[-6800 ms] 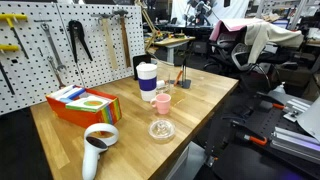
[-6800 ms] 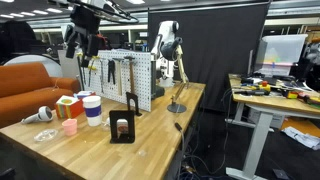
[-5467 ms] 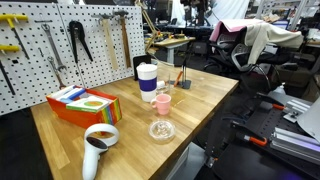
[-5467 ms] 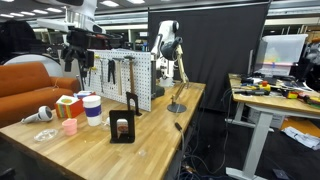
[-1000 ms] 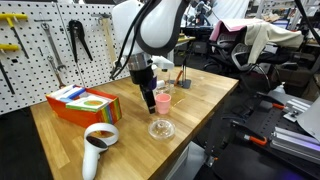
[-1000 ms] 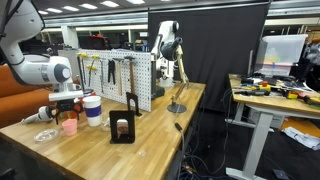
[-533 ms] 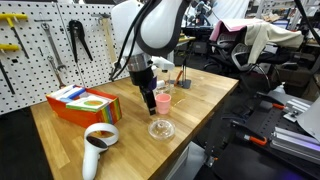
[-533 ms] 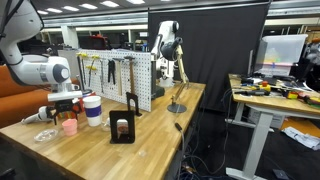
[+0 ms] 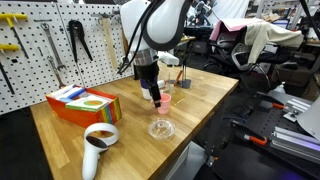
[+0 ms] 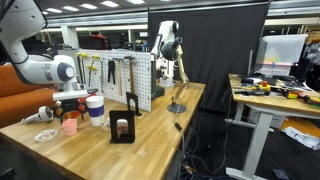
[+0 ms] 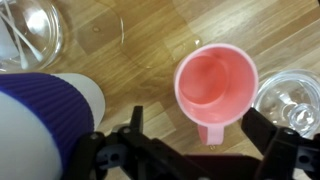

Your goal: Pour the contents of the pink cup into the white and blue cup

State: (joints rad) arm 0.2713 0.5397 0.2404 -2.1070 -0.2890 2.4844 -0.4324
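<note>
The pink cup (image 11: 213,80) stands upright on the wooden table; it also shows in both exterior views (image 9: 163,102) (image 10: 70,127). Its handle (image 11: 210,134) lies between my open fingers. My gripper (image 11: 200,138) hangs right beside the cup, open and holding nothing, and shows in both exterior views (image 9: 155,91) (image 10: 70,108). The white and blue cup (image 10: 96,108) stands close beside the pink cup, at the left of the wrist view (image 11: 40,120). In an exterior view my arm hides most of it.
A flat clear glass dish (image 9: 161,129) (image 11: 296,100) lies next to the pink cup. A colourful box (image 9: 85,104), a white round device (image 9: 98,140), a black stand (image 10: 123,128) and a tool pegboard (image 9: 60,35) are nearby. The table edge (image 9: 195,135) is close.
My gripper has moved far sideways and come down a long way beside the pink cup. The cups have not moved.
</note>
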